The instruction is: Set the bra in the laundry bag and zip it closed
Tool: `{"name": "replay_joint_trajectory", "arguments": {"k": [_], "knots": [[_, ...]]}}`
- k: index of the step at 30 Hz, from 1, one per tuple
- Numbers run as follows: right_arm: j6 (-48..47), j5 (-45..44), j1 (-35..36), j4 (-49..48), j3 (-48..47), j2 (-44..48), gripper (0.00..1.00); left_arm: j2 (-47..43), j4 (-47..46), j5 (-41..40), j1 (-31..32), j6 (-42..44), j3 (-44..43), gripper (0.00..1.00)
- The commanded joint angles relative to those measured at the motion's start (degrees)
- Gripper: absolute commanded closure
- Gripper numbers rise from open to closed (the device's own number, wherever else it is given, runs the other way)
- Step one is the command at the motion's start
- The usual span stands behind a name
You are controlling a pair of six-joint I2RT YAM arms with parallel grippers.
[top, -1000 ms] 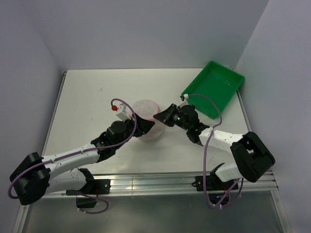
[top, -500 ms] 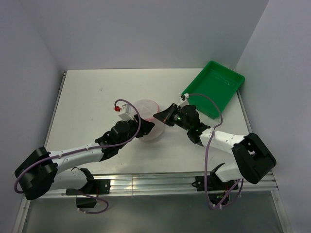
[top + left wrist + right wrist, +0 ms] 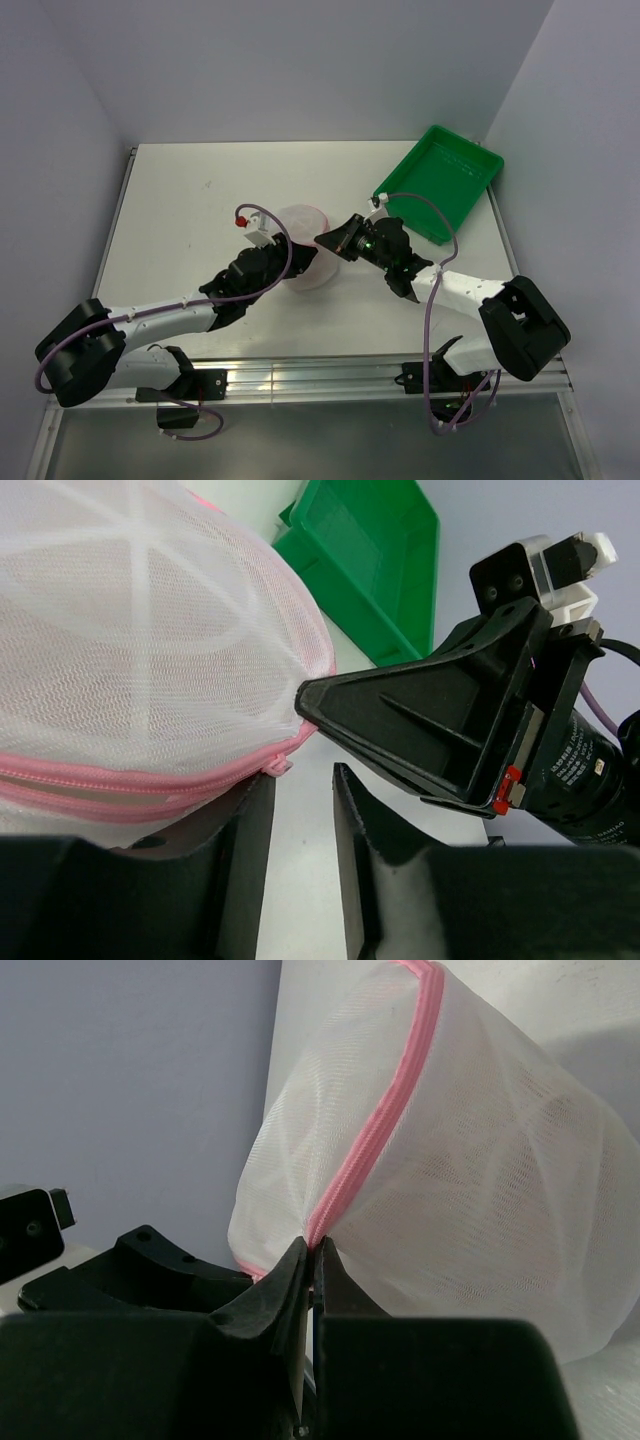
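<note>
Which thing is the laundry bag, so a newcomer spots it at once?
On the white table, look left of the green tray, where the left pincer and right pincer meet. The laundry bag is the small round dome of see-through white mesh between them; its pink zipper band sets it apart from the hard green tray.

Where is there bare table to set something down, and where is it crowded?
Free: the wide far-left stretch of table between its left edge and the laundry bag; the near strip between left arm and right arm. Crowded: the centre, where both meet at the bag; the green tray takes the far-right corner.
</note>
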State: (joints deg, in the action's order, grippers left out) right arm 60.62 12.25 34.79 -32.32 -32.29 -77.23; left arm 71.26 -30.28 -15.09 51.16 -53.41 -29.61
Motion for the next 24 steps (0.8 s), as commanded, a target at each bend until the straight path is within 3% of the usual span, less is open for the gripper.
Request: {"name": "replay_joint_trajectory", "arguments": {"k": [1,5,10,17,24], "knots": [[-0.85,-0.65,0.72,-2.58,0.12,1.65,1.00,0.19,-4.78,-2.22,0.08,1.55,-0.37,0.65],[-0.94,-0.82,0.72,-2.66,0.30,1.73,1.00,0.28,-4.96,-2.66,0.08,1.38,-0.01,0.73],[-0.94,-0.74,0.90,-2.58,0.48,2.08,1.00,1.16,-4.43,-3.19,0.08,0.85,0.16,0.68],[-1.47,-1.18,0.90,-1.96,0.48,2.26,1.00,0.90,-4.08,-3.81,0.08,0.85,0.51,1.00],[-3.31,-0.12,0.28,-1.08,-0.40,2.26,1.00,-2.35,-0.84,-4.59,0.08,2.69,2.79,1.00]]}}
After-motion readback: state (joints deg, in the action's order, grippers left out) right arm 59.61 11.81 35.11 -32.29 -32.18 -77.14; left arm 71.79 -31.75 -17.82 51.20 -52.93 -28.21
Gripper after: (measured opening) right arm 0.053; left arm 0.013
